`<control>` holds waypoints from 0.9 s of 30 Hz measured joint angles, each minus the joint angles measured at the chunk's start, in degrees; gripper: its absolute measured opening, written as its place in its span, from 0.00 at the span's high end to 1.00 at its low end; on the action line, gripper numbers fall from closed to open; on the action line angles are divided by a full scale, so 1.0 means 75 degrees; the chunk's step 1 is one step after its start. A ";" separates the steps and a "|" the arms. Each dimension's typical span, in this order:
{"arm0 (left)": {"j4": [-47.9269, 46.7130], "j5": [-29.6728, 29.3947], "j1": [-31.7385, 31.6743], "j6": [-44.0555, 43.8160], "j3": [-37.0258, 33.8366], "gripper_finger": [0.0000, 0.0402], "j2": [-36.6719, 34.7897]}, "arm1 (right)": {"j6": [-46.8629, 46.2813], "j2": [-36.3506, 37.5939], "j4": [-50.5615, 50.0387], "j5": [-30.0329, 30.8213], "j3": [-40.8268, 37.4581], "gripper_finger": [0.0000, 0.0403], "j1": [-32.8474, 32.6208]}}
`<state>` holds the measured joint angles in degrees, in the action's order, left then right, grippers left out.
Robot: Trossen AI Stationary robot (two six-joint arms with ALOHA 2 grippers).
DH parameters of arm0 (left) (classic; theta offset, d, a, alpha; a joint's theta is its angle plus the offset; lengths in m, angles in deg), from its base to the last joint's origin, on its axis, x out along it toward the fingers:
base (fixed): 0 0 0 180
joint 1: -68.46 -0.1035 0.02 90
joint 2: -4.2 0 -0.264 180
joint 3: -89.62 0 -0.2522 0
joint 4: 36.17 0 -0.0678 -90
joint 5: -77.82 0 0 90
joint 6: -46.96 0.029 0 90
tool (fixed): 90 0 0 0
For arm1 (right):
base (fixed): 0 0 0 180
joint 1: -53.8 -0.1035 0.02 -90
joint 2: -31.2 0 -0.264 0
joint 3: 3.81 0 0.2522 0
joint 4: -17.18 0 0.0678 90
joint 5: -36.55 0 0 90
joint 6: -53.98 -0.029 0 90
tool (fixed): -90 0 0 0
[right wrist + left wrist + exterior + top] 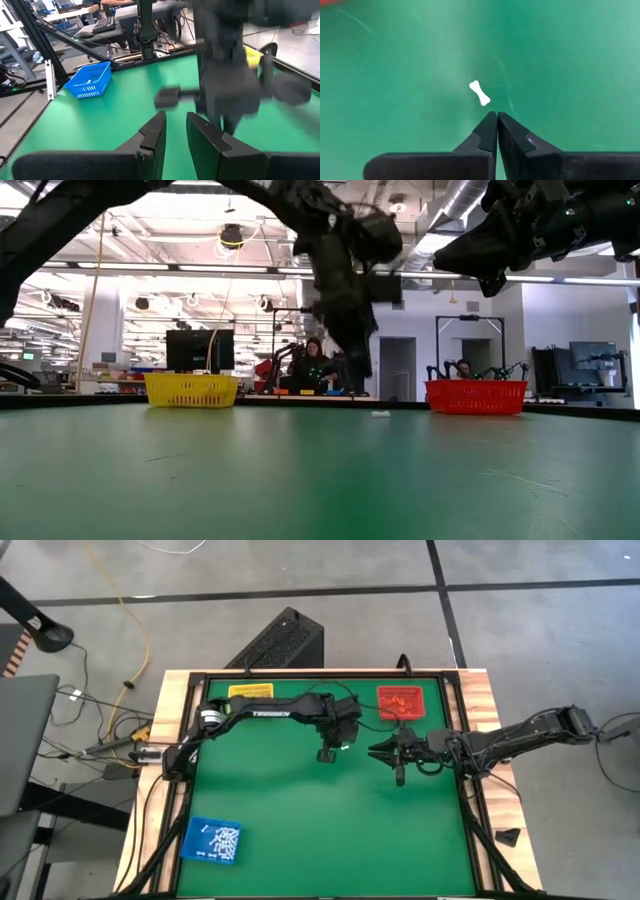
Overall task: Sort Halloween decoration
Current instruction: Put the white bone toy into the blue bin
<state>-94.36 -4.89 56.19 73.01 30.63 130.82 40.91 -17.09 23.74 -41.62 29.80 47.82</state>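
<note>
A small white bone-shaped trinket [480, 93] of the Halloween decoration lies flat on the green mat, just beyond the fingertips of my left gripper [497, 116]. It also shows as a white speck [380, 414] in the low view. My left gripper [326, 753] hangs over the middle of the table's far half, pointing steeply down, shut with nothing between its fingers. My right gripper [175, 122] hovers to its right, in front of the red tray, roughly level. Its fingers stand slightly apart and hold nothing.
A red tray [402, 703] with orange-red pieces stands at the far edge. A yellow tray [250, 691] stands far left. A blue tray [213, 840] with white pieces sits near left. Bare green mat [330, 830] lies between them.
</note>
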 joint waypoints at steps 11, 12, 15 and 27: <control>0.1362 -0.0737 0.0156 -0.1191 -0.0105 0.72 0.0611 | -0.0021 -0.0001 0.0016 0.0000 0.0000 0.73 0.0000; 0.1358 -0.0742 0.0155 -0.1366 -0.0086 0.69 0.0622 | -0.0021 -0.0003 0.0015 0.0000 0.0000 0.73 0.0002; 0.1278 -0.0751 0.0133 -0.1856 -0.0063 0.62 0.0632 | -0.0019 -0.0003 0.0005 0.0000 0.0000 0.73 0.0003; 0.1158 -0.1015 0.0227 -0.2344 -0.0054 0.58 0.1084 | -0.0019 -0.0003 -0.0015 0.0000 -0.0006 0.73 -0.0003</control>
<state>-85.68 -12.50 57.90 55.43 30.22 138.95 40.77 -17.11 23.63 -41.62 29.76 47.80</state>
